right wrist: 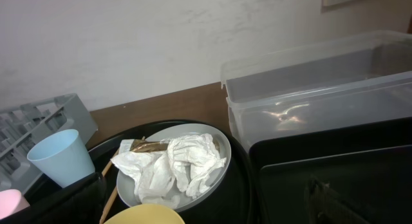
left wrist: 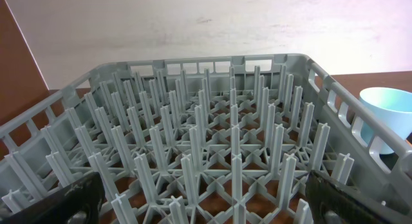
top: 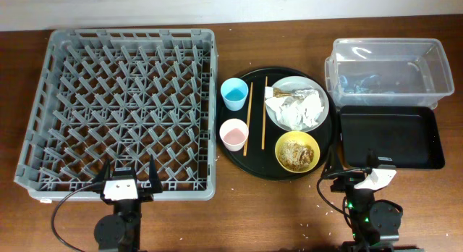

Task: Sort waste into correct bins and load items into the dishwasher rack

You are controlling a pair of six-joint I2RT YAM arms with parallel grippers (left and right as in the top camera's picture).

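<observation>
The grey dishwasher rack [top: 130,36] fills the left of the table and the left wrist view [left wrist: 225,140]. A grey-white plate [top: 289,83] holds crumpled white napkins [top: 298,107] and a brown-gold wrapper [right wrist: 145,147]. A yellow bowl [top: 297,151] holds brownish scraps with rice. A blue cup [top: 234,93], a pink cup [top: 234,134] and two chopsticks [top: 248,125] lie beside them. The clear tub [top: 391,71] and black rectangular tray [top: 391,136] stand at the right. My left gripper [top: 130,172] is open and empty at the rack's near edge. My right gripper [top: 354,166] is open and empty, near the yellow bowl and black tray.
The plate, bowl, cups and chopsticks all rest on a large round black tray [top: 264,161] between the rack and the bins. Rice grains are scattered on the brown table near its front edge [top: 318,223]. A pale wall stands behind the table.
</observation>
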